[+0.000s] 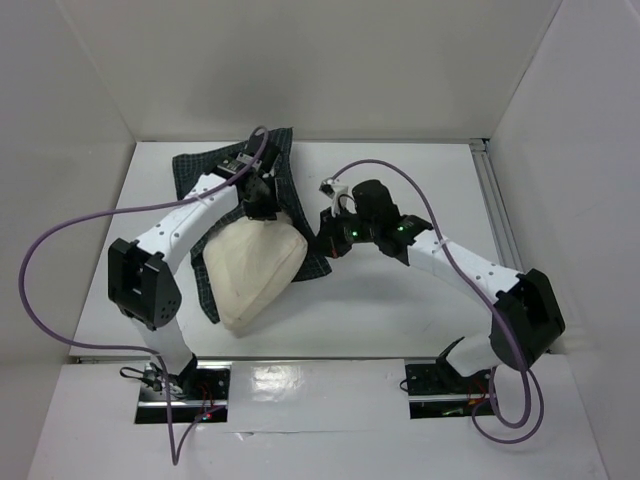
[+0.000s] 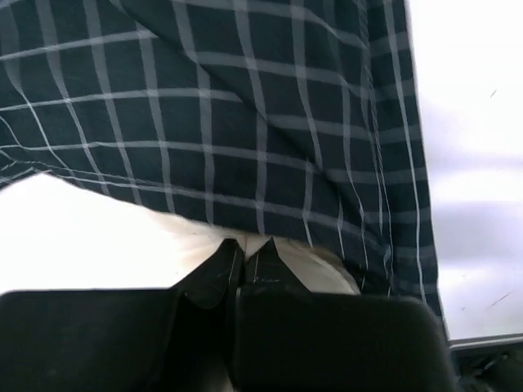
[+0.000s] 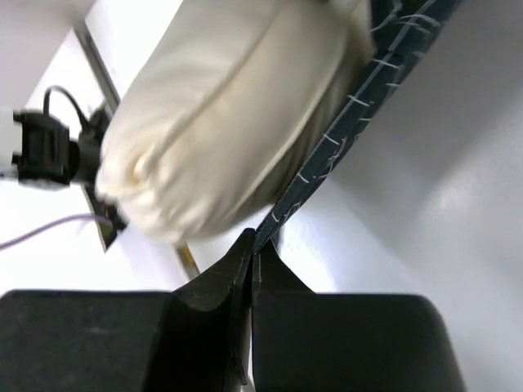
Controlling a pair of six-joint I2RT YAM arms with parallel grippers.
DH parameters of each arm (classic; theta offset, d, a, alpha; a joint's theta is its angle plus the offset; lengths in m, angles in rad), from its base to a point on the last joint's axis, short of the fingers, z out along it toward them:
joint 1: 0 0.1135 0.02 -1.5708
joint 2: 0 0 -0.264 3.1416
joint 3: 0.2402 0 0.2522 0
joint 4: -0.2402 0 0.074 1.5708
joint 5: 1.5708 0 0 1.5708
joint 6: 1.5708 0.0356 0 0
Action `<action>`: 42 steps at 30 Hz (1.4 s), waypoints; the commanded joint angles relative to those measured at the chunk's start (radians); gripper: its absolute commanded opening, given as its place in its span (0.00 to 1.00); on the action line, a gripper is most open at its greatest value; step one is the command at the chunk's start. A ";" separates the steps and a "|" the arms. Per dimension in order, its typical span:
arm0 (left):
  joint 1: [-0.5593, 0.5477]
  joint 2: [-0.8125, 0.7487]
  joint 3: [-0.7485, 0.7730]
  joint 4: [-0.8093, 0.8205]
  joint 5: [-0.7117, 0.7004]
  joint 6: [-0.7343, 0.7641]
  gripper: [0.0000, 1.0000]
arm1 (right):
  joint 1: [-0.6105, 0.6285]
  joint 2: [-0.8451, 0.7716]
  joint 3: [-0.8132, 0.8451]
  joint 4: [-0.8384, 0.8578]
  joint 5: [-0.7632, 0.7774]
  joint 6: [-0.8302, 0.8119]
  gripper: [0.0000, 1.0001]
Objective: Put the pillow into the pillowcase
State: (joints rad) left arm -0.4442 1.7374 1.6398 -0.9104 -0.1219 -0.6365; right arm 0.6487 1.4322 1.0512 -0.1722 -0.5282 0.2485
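Observation:
The cream pillow (image 1: 255,272) lies on the left half of the table, its far end under the dark checked pillowcase (image 1: 232,168). My left gripper (image 1: 262,205) is shut at the pillowcase's hem; in the left wrist view the checked cloth (image 2: 245,122) spreads beyond the gripper (image 2: 248,245), with the pillow (image 2: 323,269) just under it. My right gripper (image 1: 330,245) is shut on the pillowcase's right edge (image 3: 343,139); in the right wrist view the gripper (image 3: 253,243) pinches that thin edge beside the plump pillow (image 3: 221,114).
White walls enclose the table on the left, back and right. A metal rail (image 1: 497,215) runs along the right side. Purple cables (image 1: 60,240) loop off both arms. Both arm bases (image 1: 185,385) sit at the near edge.

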 commanded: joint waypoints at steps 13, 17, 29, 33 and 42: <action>-0.020 0.349 0.291 0.024 -0.207 -0.109 0.00 | 0.019 -0.274 -0.060 -0.386 0.077 0.040 0.00; -0.071 0.306 0.260 0.010 -0.084 -0.048 0.12 | 0.008 -0.274 -0.074 -0.472 0.326 0.093 0.00; -0.065 -0.049 0.164 0.045 0.275 0.077 0.86 | -0.026 -0.188 0.191 -0.547 0.626 0.025 0.99; 0.129 -0.267 -0.086 0.108 0.237 -0.003 0.85 | 0.067 -0.057 0.288 -0.403 0.568 0.038 0.99; 0.604 -0.587 -0.675 0.237 0.356 -0.031 0.89 | 0.423 0.491 0.653 -0.346 0.741 0.057 0.99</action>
State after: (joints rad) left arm 0.1028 1.1828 1.0676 -0.6979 0.1635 -0.6552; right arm 1.0111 1.8511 1.6104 -0.5545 0.1253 0.2985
